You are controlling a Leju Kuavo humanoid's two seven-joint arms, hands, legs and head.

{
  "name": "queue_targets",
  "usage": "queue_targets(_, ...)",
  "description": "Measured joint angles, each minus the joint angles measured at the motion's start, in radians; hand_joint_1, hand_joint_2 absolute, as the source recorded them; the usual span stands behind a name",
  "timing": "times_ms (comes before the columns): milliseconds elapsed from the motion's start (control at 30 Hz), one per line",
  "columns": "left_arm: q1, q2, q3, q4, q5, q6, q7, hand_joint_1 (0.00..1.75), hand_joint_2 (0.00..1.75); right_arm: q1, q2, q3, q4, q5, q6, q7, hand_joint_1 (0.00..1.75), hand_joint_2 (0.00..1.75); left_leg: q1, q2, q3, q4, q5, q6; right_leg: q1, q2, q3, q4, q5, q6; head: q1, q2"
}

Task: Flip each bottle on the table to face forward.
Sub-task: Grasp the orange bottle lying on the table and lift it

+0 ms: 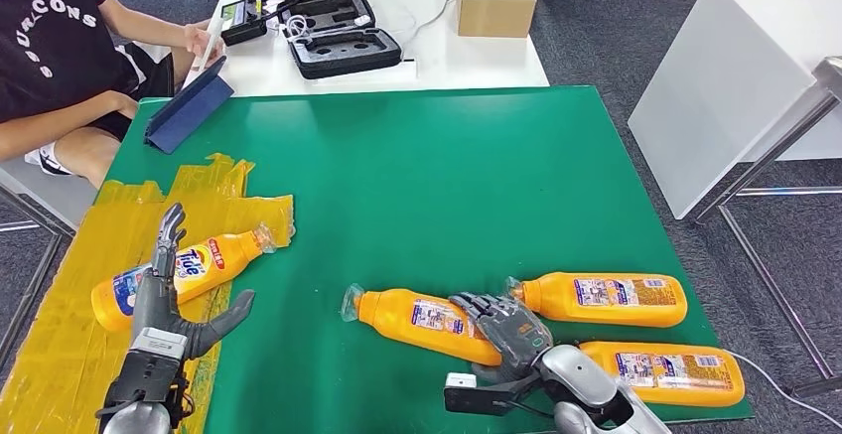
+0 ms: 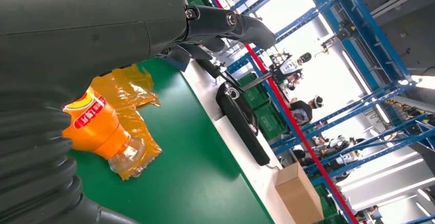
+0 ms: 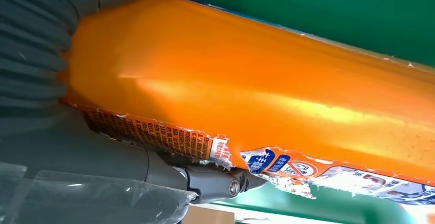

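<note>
Right robot hand (image 1: 508, 330) grips the middle bottle (image 1: 422, 315), back label up. Left robot hand (image 1: 169, 305), fingers spread, hovers above the front-facing bottle (image 1: 184, 270), not touching. Two bottles (image 1: 606, 298) (image 1: 665, 369) beside the right robot hand on the desk (image 1: 417, 186) remain unturned.

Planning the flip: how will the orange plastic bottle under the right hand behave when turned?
The orange plastic bottle looks smooth and glossy, so probably slippery under the right hand. Lying on its side, its flattish body likely flops over rather than rolls. Its torn label may peel further.
</note>
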Motion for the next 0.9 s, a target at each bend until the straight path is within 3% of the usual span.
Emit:
queue_targets(467, -0.001, -0.008, -0.004, 0.000, 0.000, 0.003, 0.012, 0.00, 1.75, -0.021, 0.090, -0.037, 0.048, -0.090, -0.040, -0.040, 1.75, 1.75, 0.000, 0.002, 0.001, 0.000, 0.000, 0.000, 0.001, 0.001, 0.002, 0.000, 0.000, 0.000, 0.000, 0.000)
queue_targets(900, 0.024, -0.012, -0.078, -0.004, 0.102, -0.177, 0.027, 0.00, 1.75, 0.005, 0.324, -0.189, -0.011, -0.331, -0.120, -0.178, 1.75, 1.75, 0.000, 0.000, -0.005, 0.000, 0.000, 0.000, 0.000, 0.000, -0.004, 0.000, 0.000, 0.000, 0.000, 0.000)
